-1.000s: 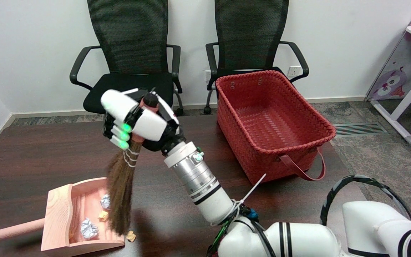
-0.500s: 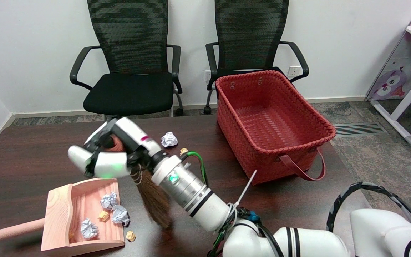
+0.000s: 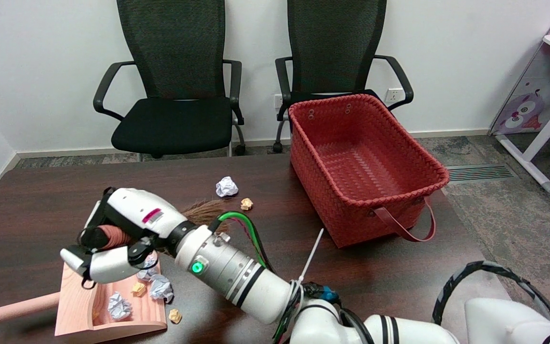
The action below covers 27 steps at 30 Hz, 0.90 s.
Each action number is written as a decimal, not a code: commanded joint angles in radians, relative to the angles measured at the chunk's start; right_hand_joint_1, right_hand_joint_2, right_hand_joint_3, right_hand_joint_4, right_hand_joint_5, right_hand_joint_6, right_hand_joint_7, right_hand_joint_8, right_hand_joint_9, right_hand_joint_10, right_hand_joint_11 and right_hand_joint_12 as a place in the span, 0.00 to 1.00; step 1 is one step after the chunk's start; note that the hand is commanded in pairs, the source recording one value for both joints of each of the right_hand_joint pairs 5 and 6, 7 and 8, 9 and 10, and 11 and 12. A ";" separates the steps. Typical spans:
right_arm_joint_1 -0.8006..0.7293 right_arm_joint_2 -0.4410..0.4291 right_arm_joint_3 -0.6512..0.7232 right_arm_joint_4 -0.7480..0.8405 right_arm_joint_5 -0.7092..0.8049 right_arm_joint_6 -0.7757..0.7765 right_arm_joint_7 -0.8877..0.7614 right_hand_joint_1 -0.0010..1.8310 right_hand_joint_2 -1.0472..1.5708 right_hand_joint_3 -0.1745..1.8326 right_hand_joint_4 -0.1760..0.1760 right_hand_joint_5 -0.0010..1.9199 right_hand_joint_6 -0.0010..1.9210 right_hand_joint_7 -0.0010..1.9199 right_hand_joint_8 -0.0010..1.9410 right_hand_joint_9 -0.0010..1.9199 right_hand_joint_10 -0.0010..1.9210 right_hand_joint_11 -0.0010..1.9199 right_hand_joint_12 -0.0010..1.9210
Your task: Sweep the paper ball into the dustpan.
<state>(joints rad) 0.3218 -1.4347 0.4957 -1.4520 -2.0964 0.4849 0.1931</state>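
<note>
My right hand [image 3: 117, 239] grips the pinkish handle of a small straw broom [image 3: 203, 209] and hovers over the back of the pale wooden dustpan [image 3: 77, 301] at the lower left. The broom lies nearly level, its brown bristles pointing right toward a white paper ball [image 3: 226, 187] and a small tan scrap [image 3: 246, 204] on the dark table. Inside the dustpan lie several crumpled paper balls [image 3: 119, 306] and a tan scrap [image 3: 137, 288]. Another tan scrap [image 3: 175, 316] sits on the table just off the pan's open edge.
A large red woven basket [image 3: 365, 167] with a strap handle stands on the table's right side. Two black office chairs [image 3: 174, 86] stand behind the table. The dustpan's round handle [image 3: 19, 308] sticks out to the left.
My right hand has dropped from high above the table down over the dustpan, swinging the broom from hanging upright to nearly level, bristles now pointing right. One more paper ball is in view in the pan.
</note>
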 commanded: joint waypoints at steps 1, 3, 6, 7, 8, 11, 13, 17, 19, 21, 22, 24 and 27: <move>-0.057 -0.080 0.073 0.002 -0.059 -0.146 -0.265 0.50 1.00 0.75 0.50 1.00 1.00 1.00 0.99 1.00 1.00 1.00 1.00; -0.052 -0.103 0.073 0.031 -0.067 -0.146 -0.265 0.50 1.00 0.75 0.50 1.00 1.00 1.00 0.99 1.00 1.00 1.00 1.00; -0.044 -0.140 0.073 0.065 -0.092 -0.152 -0.265 0.50 1.00 0.75 0.50 1.00 1.00 1.00 0.99 1.00 1.00 1.00 1.00; -0.044 -0.160 0.073 0.086 -0.103 -0.146 -0.265 0.50 1.00 0.75 0.50 1.00 1.00 1.00 0.99 1.00 1.00 1.00 1.00; -0.044 -0.186 0.077 0.112 -0.108 -0.140 -0.265 0.50 1.00 0.75 0.50 1.00 1.00 1.00 0.99 1.00 1.00 1.00 1.00; -0.048 -0.274 0.092 0.194 -0.105 -0.099 -0.260 0.50 1.00 0.75 0.50 1.00 1.00 1.00 0.99 1.00 1.00 1.00 1.00; -0.051 -0.322 0.101 0.246 -0.098 -0.078 -0.251 0.50 1.00 0.75 0.50 1.00 1.00 1.00 0.99 1.00 1.00 1.00 1.00; -0.046 -0.422 0.151 0.370 -0.097 -0.058 -0.229 0.50 1.00 0.75 0.50 1.00 1.00 1.00 0.99 1.00 1.00 1.00 1.00; -0.034 -0.446 0.164 0.408 -0.095 -0.059 -0.196 0.50 1.00 0.74 0.50 1.00 1.00 1.00 0.99 1.00 1.00 1.00 1.00; -0.012 -0.466 0.173 0.449 -0.081 -0.068 -0.149 0.50 1.00 0.73 0.50 1.00 1.00 1.00 0.99 1.00 1.00 1.00 1.00; 0.004 -0.471 0.172 0.470 -0.067 -0.072 -0.126 0.50 1.00 0.73 0.50 1.00 1.00 1.00 0.99 1.00 1.00 1.00 1.00; 0.035 -0.478 0.164 0.510 -0.033 -0.075 -0.085 0.50 1.00 0.73 0.50 1.00 1.00 1.00 0.99 1.00 1.00 1.00 1.00; 0.059 -0.497 0.158 0.546 0.023 -0.073 -0.066 0.50 1.00 0.72 0.50 1.00 1.00 1.00 0.99 1.00 1.00 1.00 1.00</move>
<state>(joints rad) 0.2875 -1.7291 0.6047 -1.1996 -2.1749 0.3963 -0.0026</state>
